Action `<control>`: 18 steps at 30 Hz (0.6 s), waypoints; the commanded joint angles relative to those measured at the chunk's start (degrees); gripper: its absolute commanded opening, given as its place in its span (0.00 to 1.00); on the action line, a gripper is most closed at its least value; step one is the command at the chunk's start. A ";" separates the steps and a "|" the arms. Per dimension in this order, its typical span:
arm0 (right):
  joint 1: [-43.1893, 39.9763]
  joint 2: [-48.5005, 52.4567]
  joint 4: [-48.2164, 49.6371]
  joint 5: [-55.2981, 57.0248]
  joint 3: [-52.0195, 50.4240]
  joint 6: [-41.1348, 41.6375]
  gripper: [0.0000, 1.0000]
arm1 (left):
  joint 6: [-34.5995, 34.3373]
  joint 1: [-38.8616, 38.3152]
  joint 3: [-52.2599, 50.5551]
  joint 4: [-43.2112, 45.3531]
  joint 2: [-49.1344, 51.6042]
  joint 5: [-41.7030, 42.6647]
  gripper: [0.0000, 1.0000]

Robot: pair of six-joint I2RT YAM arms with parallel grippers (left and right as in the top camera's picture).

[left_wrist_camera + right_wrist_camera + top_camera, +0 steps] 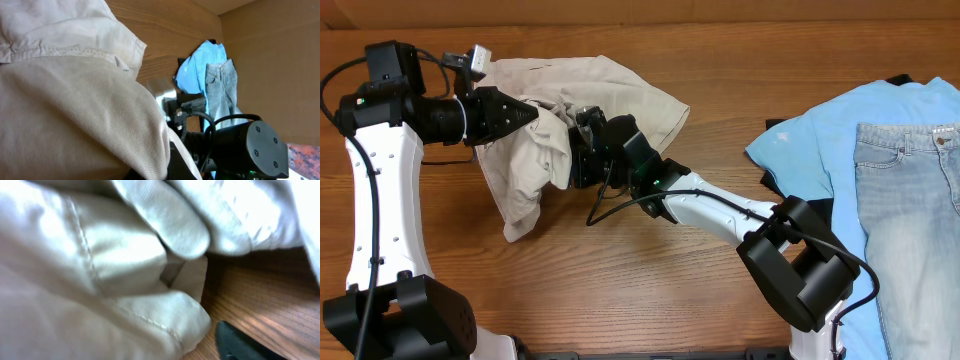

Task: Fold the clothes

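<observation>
The beige shorts [610, 90] lie crumpled at the back left of the table, and one part is pulled up into a hanging fold. My left gripper [532, 112] is shut on that fold. In the left wrist view the cloth [75, 100] drapes over a dark finger [176, 165] and hides the tips. My right gripper [578, 140] reaches in from the right and is pushed into the bunched fabric. In the right wrist view a seamed fold [100, 280] fills the frame. One black finger [240, 345] shows apart from it over bare wood, and the other is hidden.
A light blue T-shirt [810, 140] with pale jeans [910, 200] on top lies at the right edge; both also show in the left wrist view, T-shirt [192, 70] and jeans [220, 85]. The right arm [720, 205] crosses the wooden table [620, 290] diagonally.
</observation>
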 commanded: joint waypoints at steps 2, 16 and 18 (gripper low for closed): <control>-0.11 0.20 1.42 1.66 0.15 -1.60 0.73 | 0.46 -0.07 1.84 0.07 -1.38 1.07 0.07; -2.08 -2.93 -14.71 0.20 0.28 -1.64 0.04 | 0.46 0.04 1.84 -0.07 -1.38 -5.25 0.62; -3.50 -5.55 -19.98 0.46 0.37 -3.08 0.04 | 0.48 0.04 1.84 -0.37 -1.38 -8.59 0.83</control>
